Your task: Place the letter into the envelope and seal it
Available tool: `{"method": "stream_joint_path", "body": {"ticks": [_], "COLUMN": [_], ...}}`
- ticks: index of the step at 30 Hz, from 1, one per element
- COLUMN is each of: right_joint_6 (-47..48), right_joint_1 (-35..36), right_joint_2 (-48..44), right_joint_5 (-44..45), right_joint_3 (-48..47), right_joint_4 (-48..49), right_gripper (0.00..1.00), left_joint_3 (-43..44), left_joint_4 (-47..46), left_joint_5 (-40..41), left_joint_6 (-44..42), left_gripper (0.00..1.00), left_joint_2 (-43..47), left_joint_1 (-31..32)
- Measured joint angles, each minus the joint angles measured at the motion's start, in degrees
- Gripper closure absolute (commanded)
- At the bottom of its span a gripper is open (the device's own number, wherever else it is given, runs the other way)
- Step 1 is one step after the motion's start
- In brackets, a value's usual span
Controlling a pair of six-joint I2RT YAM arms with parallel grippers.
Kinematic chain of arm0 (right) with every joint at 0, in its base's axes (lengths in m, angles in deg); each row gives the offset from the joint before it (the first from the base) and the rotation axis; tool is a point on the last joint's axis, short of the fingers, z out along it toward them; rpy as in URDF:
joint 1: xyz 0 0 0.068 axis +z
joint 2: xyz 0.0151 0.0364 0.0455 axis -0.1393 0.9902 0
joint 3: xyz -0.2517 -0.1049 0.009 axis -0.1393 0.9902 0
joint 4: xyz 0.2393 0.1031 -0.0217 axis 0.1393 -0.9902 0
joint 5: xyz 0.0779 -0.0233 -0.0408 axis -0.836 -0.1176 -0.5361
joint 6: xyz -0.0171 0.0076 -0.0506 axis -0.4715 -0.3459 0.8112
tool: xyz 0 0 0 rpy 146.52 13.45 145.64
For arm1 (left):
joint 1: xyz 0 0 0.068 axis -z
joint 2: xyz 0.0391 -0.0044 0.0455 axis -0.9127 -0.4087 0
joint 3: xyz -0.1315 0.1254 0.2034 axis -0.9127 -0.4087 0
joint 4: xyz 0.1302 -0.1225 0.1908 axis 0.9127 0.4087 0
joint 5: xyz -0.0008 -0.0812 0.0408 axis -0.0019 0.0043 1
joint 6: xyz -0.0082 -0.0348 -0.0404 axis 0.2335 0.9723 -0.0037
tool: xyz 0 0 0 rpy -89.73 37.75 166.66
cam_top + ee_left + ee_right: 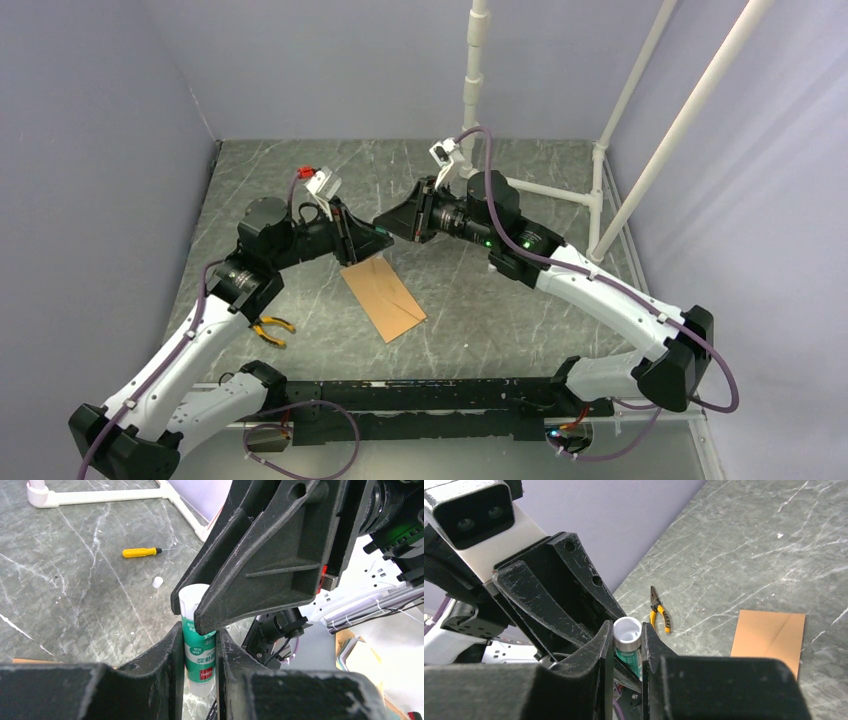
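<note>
Nearest, by left arm on grey marbled table (480, 310): yellow-handled pliers (272, 328). Beyond: flat brown kraft-paper envelope (385, 297), lying diagonal on table, seams up. Above its far end: left gripper (200, 630) clamped on green-labelled white glue stick (200, 655), right gripper (626, 630) pinching its white top. 2 grippers on 1 tube.

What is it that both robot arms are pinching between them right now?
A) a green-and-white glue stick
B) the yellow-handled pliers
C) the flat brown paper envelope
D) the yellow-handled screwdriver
A: each wrist view shows the green-and-white glue stick squeezed in that arm's tool, the left tool on its body and the right tool at its white top. The flat brown paper envelope, yellow-handled screwdriver and yellow-handled pliers lie apart from both tools.
</note>
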Motion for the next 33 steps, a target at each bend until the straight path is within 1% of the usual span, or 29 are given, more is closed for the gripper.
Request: {"method": "stream_joint_path", "body": {"ticks": [3,5,7,10,14,15,16,17,18,19,20,21,23,25,27,31,33], "right_joint_6": [2.86,6.19,9.29,13.20,16.24,16.79,17.25,17.64,17.97,17.92,17.55,17.16,15.30,11.47,7.34,1.27,-0.52], "right_joint_1": [-0.13,-0.79,-1.75,-3.02,-3.41,-3.32,-3.21,-3.04,-2.91,-2.84,-2.84,-2.73,-2.40,-2.40,-2.38,-1.40,-0.70], "right_joint_2": [-0.59,-1.40,-2.43,-3.56,-3.43,-3.34,-3.34,-3.34,-3.34,-3.34,-3.34,-3.34,-3.39,-3.69,-3.96,-4.74,-4.72], "right_joint_5": [-2.34,-6.99,-13.88,-26.10,-39.47,-41.94,-42.97,-43.34,-42.86,-41.70,-39.91,-36.09,-27.47,-18.88,-12.85,-4.44,-1.79], "right_joint_3": [0.04,0.33,1.09,2.75,3.34,3.32,3.32,3.26,3.06,2.54,2.14,1.55,0.59,0.42,0.83,2.95,3.06], "right_joint_4": [-0.17,-0.09,1.07,5.38,10.03,10.71,10.91,10.78,10.01,8.55,7.50,6.29,4.22,2.19,1.46,1.09,0.48], "right_gripper": [1.00,1.00,1.00,1.00,1.00,0.99,0.83,0.58,0.36,0.24,0.19,0.17,0.16,0.16,0.19,0.30,0.31], "left_joint_3": [0.00,0.33,1.01,1.86,2.14,2.16,2.16,2.19,2.25,2.27,2.34,2.43,2.47,2.45,2.45,2.43,2.36], "left_joint_4": [0.09,0.17,0.61,0.72,0.15,0.02,0.00,0.09,0.33,0.61,1.07,1.66,2.27,2.40,2.40,2.34,2.29], "left_joint_5": [-2.58,-6.27,-11.47,-19.04,-28.17,-29.49,-30.67,-31.08,-31.26,-30.88,-29.79,-28.24,-25.22,-22.56,-20.09,-16.04,-14.43], "left_joint_6": [-0.59,-1.60,-2.75,-3.96,-4.63,-4.66,-4.68,-4.76,-4.87,-5.01,-5.31,-5.53,-5.81,-5.81,-5.77,-5.57,-5.29], "left_gripper": [0.98,0.97,0.97,0.97,0.98,0.97,0.98,0.97,0.97,0.98,0.98,0.97,0.97,0.97,0.98,0.98,0.98], "left_joint_2": [0.00,0.00,0.00,0.04,0.52,0.66,0.76,0.79,0.76,0.76,0.74,0.72,0.72,0.72,0.72,0.72,0.74], "left_joint_1": [-0.17,-0.37,-0.50,-0.50,-0.22,0.02,0.31,0.37,0.37,0.35,0.26,0.24,0.20,0.20,0.13,0.15,0.13]}}
